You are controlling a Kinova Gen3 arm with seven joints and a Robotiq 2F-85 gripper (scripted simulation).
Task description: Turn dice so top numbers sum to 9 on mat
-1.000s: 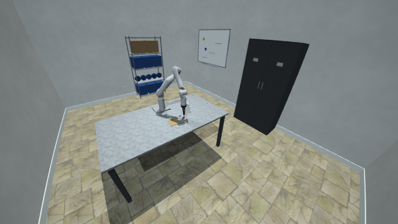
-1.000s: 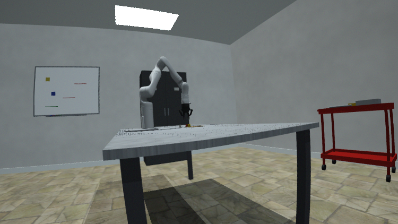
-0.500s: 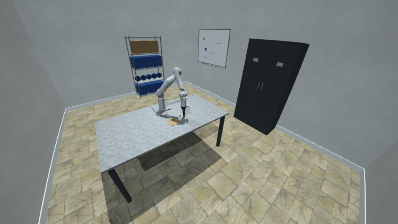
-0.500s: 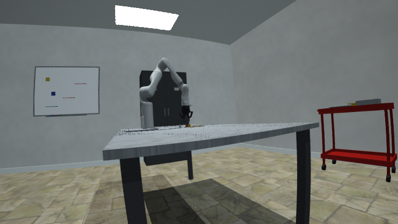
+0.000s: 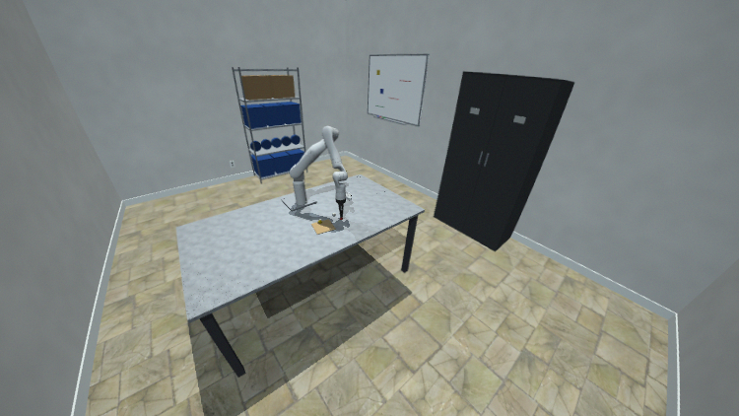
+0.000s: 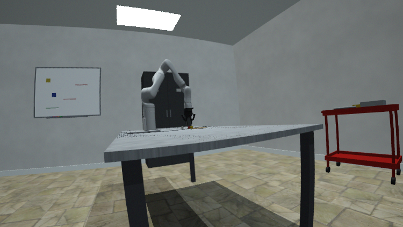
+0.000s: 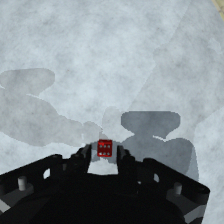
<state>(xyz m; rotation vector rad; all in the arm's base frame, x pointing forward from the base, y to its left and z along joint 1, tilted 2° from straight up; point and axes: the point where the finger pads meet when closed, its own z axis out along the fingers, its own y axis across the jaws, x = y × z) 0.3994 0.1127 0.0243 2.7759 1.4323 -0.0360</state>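
The red die [image 5: 341, 219] [image 6: 188, 127] [image 7: 105, 148] lies on the table beside the mat, outside it; its face toward the wrist camera shows six pips. My gripper [image 5: 341, 214] [image 6: 188, 123] [image 7: 104, 152] points down over it, part open and holding nothing, with the die between or just below the fingertips in the wrist view. The tan mat [image 5: 323, 229] [image 6: 202, 127] lies on the table. A yellow die [image 5: 319, 221] [image 6: 191, 127] is at the mat's back edge. A pale grey die [image 5: 333, 214] [image 6: 182, 128] is on the table behind the mat. Their top numbers are too small to read.
The arm's base [image 5: 300, 198] [image 6: 149, 120] stands on the table [image 5: 247, 258] [image 6: 225, 138], behind and to the left of the gripper in the top view. The table's front edge runs beyond the mat. The shelf, black cabinet and red cart stand away from the table.
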